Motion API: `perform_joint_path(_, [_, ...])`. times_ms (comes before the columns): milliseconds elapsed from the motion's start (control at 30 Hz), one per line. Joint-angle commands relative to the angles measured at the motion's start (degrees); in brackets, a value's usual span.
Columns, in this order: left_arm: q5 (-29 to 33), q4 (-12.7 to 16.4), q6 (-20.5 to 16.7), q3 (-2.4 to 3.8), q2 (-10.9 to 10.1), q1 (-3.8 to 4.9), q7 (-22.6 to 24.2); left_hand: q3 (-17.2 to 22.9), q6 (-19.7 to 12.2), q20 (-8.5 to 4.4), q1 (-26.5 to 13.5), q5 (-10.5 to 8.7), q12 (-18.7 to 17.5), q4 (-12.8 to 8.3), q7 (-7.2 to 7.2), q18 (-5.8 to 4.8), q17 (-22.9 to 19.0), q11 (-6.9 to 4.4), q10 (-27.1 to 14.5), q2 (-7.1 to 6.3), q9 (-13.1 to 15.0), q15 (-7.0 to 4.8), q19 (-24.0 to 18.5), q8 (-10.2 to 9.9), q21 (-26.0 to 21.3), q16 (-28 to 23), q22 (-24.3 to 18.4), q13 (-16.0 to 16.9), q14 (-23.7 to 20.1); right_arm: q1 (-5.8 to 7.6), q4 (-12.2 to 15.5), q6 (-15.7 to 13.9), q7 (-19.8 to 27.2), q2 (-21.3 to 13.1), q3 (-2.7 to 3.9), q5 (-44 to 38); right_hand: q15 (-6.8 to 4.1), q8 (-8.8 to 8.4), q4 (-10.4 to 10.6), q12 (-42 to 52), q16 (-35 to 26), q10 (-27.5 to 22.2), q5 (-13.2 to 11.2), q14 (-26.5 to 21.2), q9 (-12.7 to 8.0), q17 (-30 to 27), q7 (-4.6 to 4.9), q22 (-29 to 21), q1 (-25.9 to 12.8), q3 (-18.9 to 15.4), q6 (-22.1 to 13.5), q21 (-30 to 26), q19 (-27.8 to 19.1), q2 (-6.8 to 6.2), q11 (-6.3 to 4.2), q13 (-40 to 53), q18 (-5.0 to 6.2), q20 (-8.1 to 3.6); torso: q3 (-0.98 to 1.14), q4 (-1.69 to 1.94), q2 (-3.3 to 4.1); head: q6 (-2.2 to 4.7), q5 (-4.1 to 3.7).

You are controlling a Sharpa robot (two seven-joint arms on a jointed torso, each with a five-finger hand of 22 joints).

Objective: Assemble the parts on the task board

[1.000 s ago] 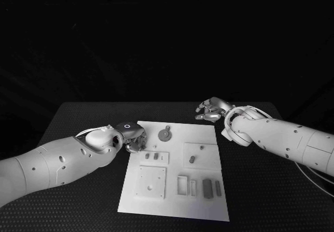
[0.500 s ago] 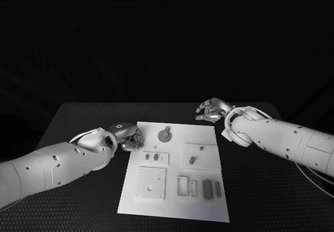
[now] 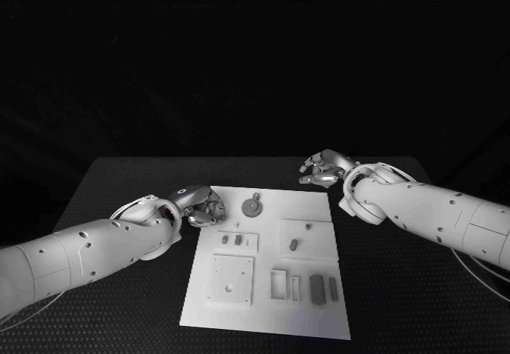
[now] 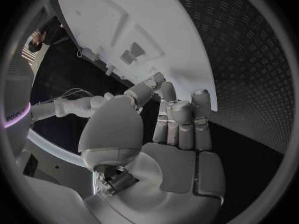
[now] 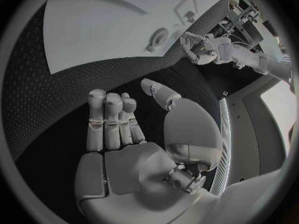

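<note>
The left silver many-fingered hand (image 3: 200,207) hangs at the far-left edge of the white rectangular task board (image 3: 319,310), fingers (image 4: 179,115) drawn together and curled inward with nothing visible between them. The right silver hand (image 3: 322,167) sits beyond the board's far-right corner over the black textured table (image 3: 127,177), fingers (image 5: 106,119) loosely bent, thumb apart, holding nothing. On the board, a grey round part with a stem (image 3: 252,205) lies nearest the left hand; small grey pegs (image 3: 231,239) and longer grey bars (image 3: 317,287) rest farther toward the robot. The risk, as I judge it: curled fingers descending could nudge the round part or shove the board's edge, shifting every part out of place.
</note>
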Motion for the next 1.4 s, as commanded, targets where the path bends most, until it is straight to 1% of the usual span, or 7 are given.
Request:
perform_joint_path(33, [7.5, 0.2, -1.1, 0.02, 0.3, 0.01, 4.3, 0.3, -0.2, -4.04, -0.4, 0.24, -0.4, 0.2, 0.07, 1.00, 0.1, -0.02, 0.7, 0.44, 0.1, -0.07, 0.5, 0.0, 0.2, -0.2, 0.8, -0.1, 0.1, 0.00, 0.0, 0.3, 0.5, 0.0, 0.01, -0.3, 0.06, 0.37, -0.4, 0.2, 0.4, -6.6, 0.3, -0.4, -0.1, -0.1, 0.85, 1.1, -0.5, 0.0, 1.3, -0.3, 0.0, 0.06, 0.90, -0.1, 2.58, -0.42, -0.01, -0.05, 0.01, 0.06, -0.01])
perform_joint_path(233, [9.1, -0.1, -1.2, 0.01, 1.1, -0.02, 5.7, 0.1, -0.4, -4.07, -0.6, 0.23, -0.3, 0.3, 0.08, 1.01, 0.3, -0.02, 0.8, 0.50, 0.1, -0.08, 0.6, -0.1, 0.3, -0.1, 0.9, -0.2, 0.2, 0.00, 0.0, 0.3, 0.5, 0.2, 0.01, -0.3, 0.06, 0.37, -0.4, 0.2, 0.4, -6.6, 0.3, -0.4, -0.1, -0.1, 0.85, 1.1, -0.5, 0.0, 1.4, -0.3, 0.0, 0.06, 0.89, -0.1, 2.58, -0.42, 0.02, -0.07, 0.05, 0.12, -0.16])
perform_joint_path(433, [10.3, -1.2, -0.7, -0.01, 2.4, -0.16, 6.6, 0.1, -0.4, -4.09, -0.6, 0.18, -0.3, 0.4, 0.08, 1.02, 0.3, -0.02, 0.9, 0.58, 0.1, -0.09, 0.6, -0.1, 0.3, -0.1, 0.9, -0.3, 0.2, 0.00, -0.1, 0.3, 0.5, 0.3, 0.01, -0.3, 0.05, 0.37, -0.4, 0.2, 0.4, -6.6, 0.3, -0.4, -0.1, -0.1, 0.85, 1.1, -0.5, 0.0, 1.4, -0.3, 0.0, 0.06, 0.89, -0.1, 2.58, -0.42, -0.01, -0.11, 0.06, 0.17, -0.27])
perform_joint_path(633, [12.8, -2.0, -0.2, -0.01, 3.7, -0.98, 7.8, 0.0, -0.5, -4.10, -0.7, 0.13, -0.3, 0.5, 0.09, 1.02, 0.4, -0.02, 0.9, 0.74, 0.1, -0.10, 0.7, -0.2, 0.4, -0.1, 1.0, -0.3, 0.2, 0.00, -0.2, 0.4, 0.6, 0.6, 0.01, -0.3, 0.05, 0.37, -0.4, 0.2, 0.4, -6.6, 0.3, -0.4, -0.1, -0.1, 0.85, 1.1, -0.5, 0.0, 1.4, -0.3, 0.0, 0.07, 0.89, -0.1, 2.58, -0.42, 0.00, -0.13, 0.06, 0.11, -0.41])
perform_joint_path(800, [14.5, -2.6, -0.1, -0.01, 4.1, -1.44, 8.4, 0.0, -0.6, -4.12, -0.8, 0.07, -0.3, 0.5, 0.10, 1.03, 0.5, -0.01, 0.9, 0.87, 0.1, -0.10, 0.7, -0.2, 0.5, -0.1, 1.0, -0.4, 0.1, 0.00, -0.2, 0.4, 0.6, 0.6, 0.01, -0.3, 0.05, 0.37, -0.4, 0.2, 0.4, -6.6, 0.3, -0.4, -0.1, -0.1, 0.85, 1.1, -0.5, 0.0, 1.4, -0.3, 0.0, 0.07, 0.89, -0.1, 2.58, -0.42, -0.01, -0.13, 0.03, 0.08, -0.52])
perform_joint_path(1033, [15.1, -2.8, 0.6, -0.01, 4.3, -1.65, 8.5, -0.1, -0.7, -4.13, -0.8, 0.03, -0.3, 0.5, 0.10, 1.04, 0.6, -0.01, 1.0, 1.01, 0.1, -0.11, 0.7, -0.3, 0.5, -0.1, 1.1, -0.5, 0.1, 0.00, -0.2, 0.4, 0.6, 0.6, 0.01, -0.3, 0.05, 0.37, -0.3, 0.2, 0.4, -6.6, 0.3, -0.4, -0.1, -0.1, 0.85, 1.1, -0.5, 0.0, 1.4, -0.3, 0.0, 0.08, 0.89, -0.1, 2.58, -0.42, -0.03, 0.04, 0.01, -0.04, -0.74])
perform_joint_path(1400, [15.1, -3.2, 1.6, -0.03, 4.6, -1.96, 8.3, -0.3, -0.8, -4.16, -0.8, 0.00, -0.2, 0.4, 0.10, 1.05, 0.7, -0.02, 1.0, 1.12, 0.1, -0.12, 0.7, -0.3, 0.7, -0.1, 1.2, -0.5, 0.1, 0.00, -0.2, 0.4, 0.6, 0.6, 0.01, -0.3, 0.05, 0.37, -0.3, 0.2, 0.4, -6.6, 0.3, -0.4, -0.1, -0.1, 0.85, 1.1, -0.5, 0.0, 1.3, -0.3, 0.0, 0.08, 0.89, -0.1, 2.58, -0.41, -0.07, 0.02, 0.01, -0.16, -0.79])
